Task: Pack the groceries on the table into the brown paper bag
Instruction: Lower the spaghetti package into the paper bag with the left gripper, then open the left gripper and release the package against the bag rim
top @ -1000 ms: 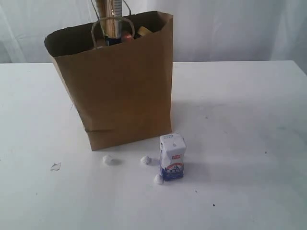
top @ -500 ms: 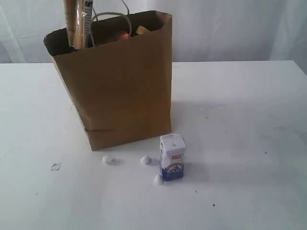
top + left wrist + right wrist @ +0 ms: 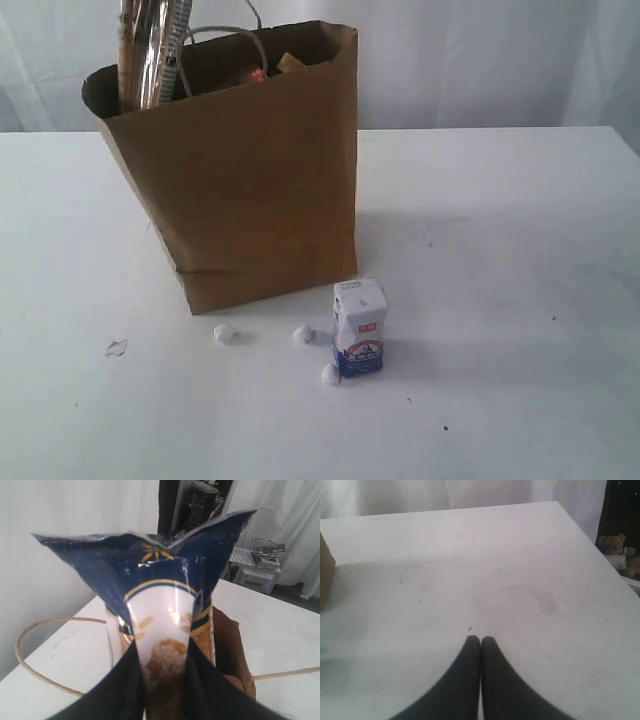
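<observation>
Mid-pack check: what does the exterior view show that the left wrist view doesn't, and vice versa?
Only exterior: the small white-blue carton standing on the table in front of the brown paper bag, three small white lumps beside it. Only left wrist: the left end effector open around the spaghetti packet below its dark blue end. Both: the packet sticking up at the bag's mouth, a loop handle, the table.

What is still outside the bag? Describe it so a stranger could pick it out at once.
Start at the tall brown paper bag on the white table. In front of its right-hand corner stands a small white-blue carton, upright. Its nearest neighbours are three white balls, round and plain, while it is boxy with a red and blue label.
</observation>
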Robot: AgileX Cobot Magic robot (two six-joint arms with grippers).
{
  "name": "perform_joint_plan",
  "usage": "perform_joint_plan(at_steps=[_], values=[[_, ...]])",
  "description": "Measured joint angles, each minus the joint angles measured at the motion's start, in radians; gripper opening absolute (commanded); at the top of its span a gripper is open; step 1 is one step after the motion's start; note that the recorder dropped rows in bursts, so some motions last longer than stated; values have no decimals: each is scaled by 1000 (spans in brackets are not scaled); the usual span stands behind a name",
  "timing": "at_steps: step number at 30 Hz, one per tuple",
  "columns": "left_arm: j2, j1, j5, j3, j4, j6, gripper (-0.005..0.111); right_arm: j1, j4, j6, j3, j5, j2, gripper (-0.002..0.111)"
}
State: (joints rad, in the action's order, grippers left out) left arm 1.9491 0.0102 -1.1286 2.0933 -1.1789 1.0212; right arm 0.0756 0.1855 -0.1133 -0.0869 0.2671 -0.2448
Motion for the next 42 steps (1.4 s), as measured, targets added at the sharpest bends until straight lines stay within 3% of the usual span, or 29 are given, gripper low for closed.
perform_joint_plan(at_steps=[11,19,25,28,31,33,42], values=[[0,-40,0,-4,26,0,0,0,0,0,0,0,0,0],[30,-115,0,-82,-4,69,0,0,0,0,0,0,0,0],[32,-120,0,-118,-25,118,1,0,0,0,0,0,0,0],[32,-131,0,-118,-23,122,24,0,0,0,0,0,0,0],[32,-159,0,-118,-10,124,57,0,0,0,0,0,0,0],[34,-180,2,-122,12,122,67,0,0,0,0,0,0,0],[41,-184,2,-122,21,111,67,0,0,-2,0,0,0,0]])
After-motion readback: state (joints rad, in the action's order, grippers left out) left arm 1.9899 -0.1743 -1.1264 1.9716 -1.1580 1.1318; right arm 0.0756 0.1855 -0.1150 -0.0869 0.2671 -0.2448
